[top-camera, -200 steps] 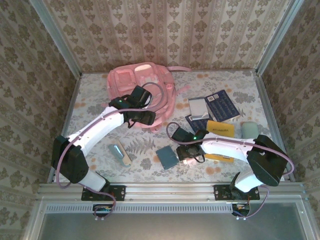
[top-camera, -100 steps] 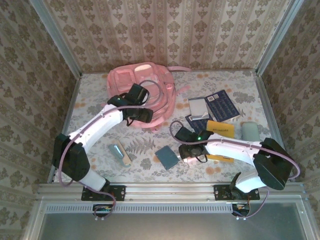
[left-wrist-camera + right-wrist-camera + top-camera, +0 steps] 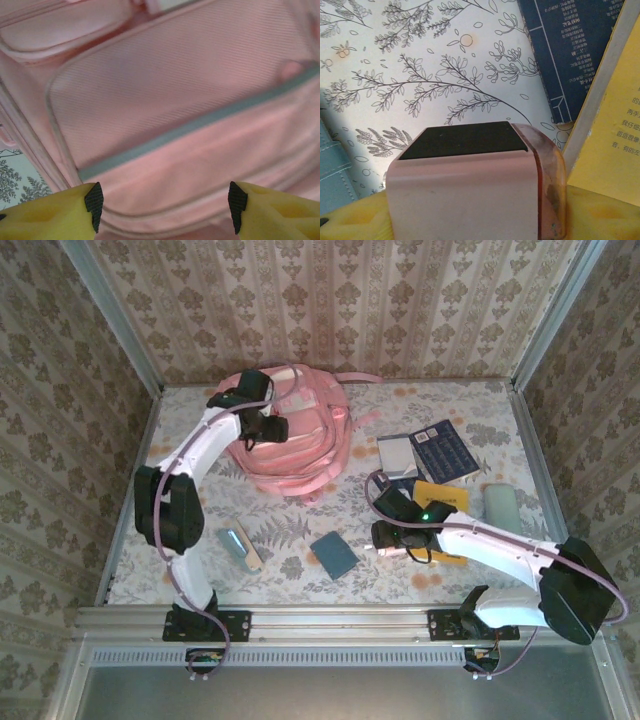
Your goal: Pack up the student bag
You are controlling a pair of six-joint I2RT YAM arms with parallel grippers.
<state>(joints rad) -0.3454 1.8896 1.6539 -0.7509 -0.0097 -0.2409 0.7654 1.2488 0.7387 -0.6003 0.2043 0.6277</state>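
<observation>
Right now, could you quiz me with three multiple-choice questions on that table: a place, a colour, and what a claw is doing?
1. Where does the student bag lie?
A) at the back of the table, left of centre
B) front right corner
C) on the floor
2. What colour is the book beside the right gripper?
A) red
B) yellow
C) purple
3. How is the left gripper?
A) shut on a strap
B) shut on a pen
C) open, empty
Answers: 1 A, the top view shows it there; 2 B, the yellow book lies right beside it; 3 C, its jaws stand apart with nothing between.
</observation>
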